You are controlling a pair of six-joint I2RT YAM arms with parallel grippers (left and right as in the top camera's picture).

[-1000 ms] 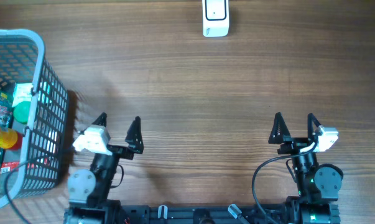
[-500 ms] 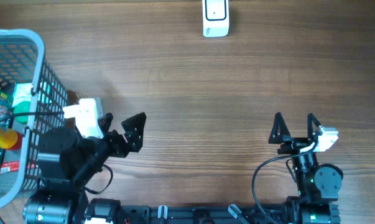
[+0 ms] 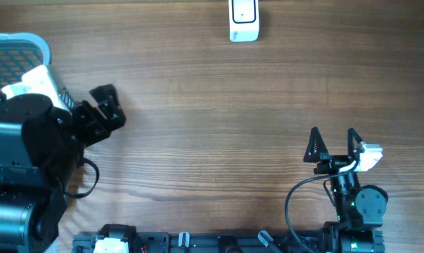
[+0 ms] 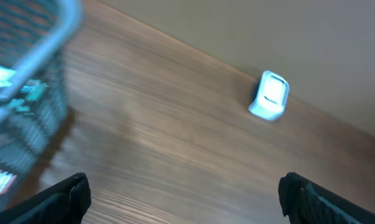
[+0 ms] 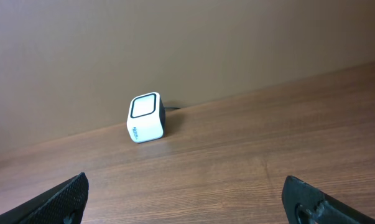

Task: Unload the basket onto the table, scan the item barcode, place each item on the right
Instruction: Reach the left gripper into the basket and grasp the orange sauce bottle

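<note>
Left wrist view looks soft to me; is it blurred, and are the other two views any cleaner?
Left wrist: yes, smeared throughout, the basket streaked and the scanner soft-edged. Right wrist: sharp, even light, wood grain crisp. Overhead: sharp, no glare, though the left arm covers much of the basket.
</note>
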